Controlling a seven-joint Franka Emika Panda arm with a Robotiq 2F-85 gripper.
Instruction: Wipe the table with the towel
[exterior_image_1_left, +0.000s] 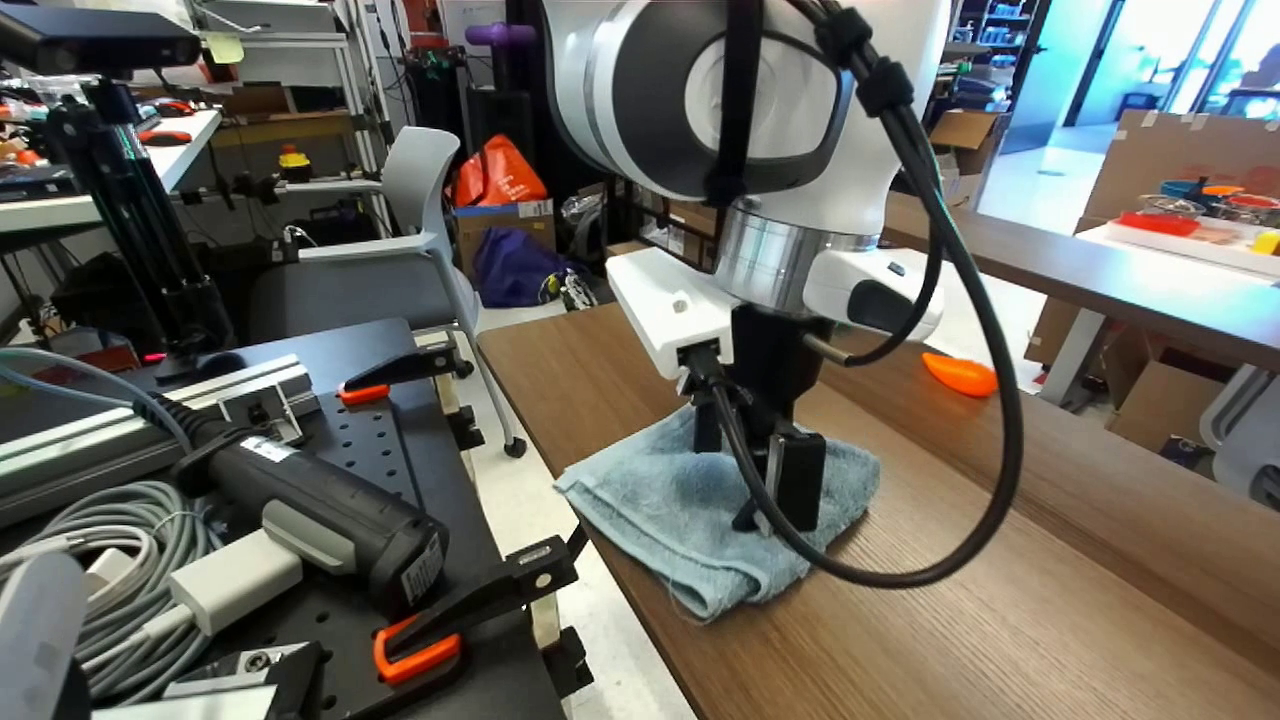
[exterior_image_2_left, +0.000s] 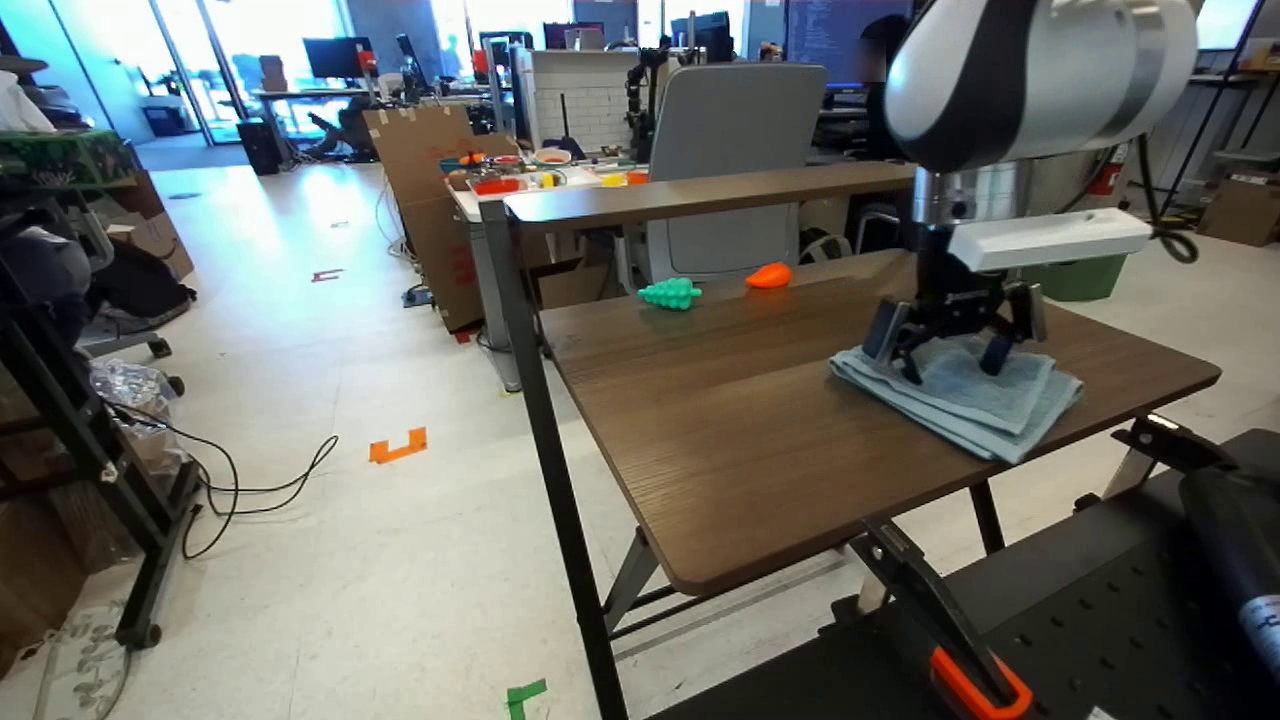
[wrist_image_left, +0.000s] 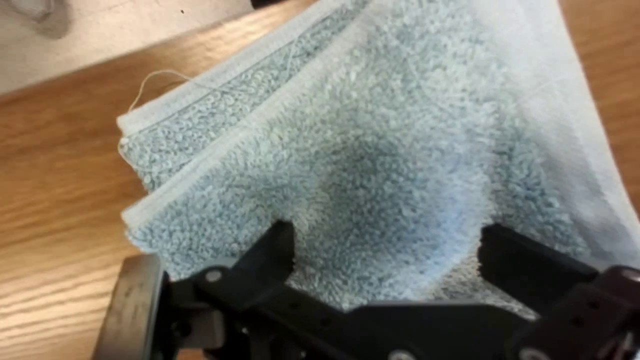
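Note:
The pale blue-grey towel (exterior_image_1_left: 650, 520) lies folded near an edge of the brown wood-grain table (exterior_image_1_left: 1000, 620). The towel (exterior_image_2_left: 1000, 425) and table (exterior_image_2_left: 720, 440) also show in an exterior view. My gripper (exterior_image_2_left: 951, 372) points down over the towel with its fingers spread. Its fingertips touch or nearly touch the cloth; exact contact is hard to tell. In the wrist view the gripper (wrist_image_left: 387, 245) is open, with flat towel (wrist_image_left: 350, 130) between the fingers and no cloth pinched. Bare table (wrist_image_left: 55, 180) shows beside the towel. The gripper (exterior_image_1_left: 728, 485) partly hides the towel in an exterior view.
An orange object (exterior_image_1_left: 958, 375) and a green bumpy object (exterior_image_2_left: 670, 293) lie on the table's far side. A black workbench (exterior_image_1_left: 360, 450) with a clamp (exterior_image_1_left: 480, 600), cables and tools stands close by the table's edge. A raised brown surface (exterior_image_2_left: 720, 195) runs behind the table.

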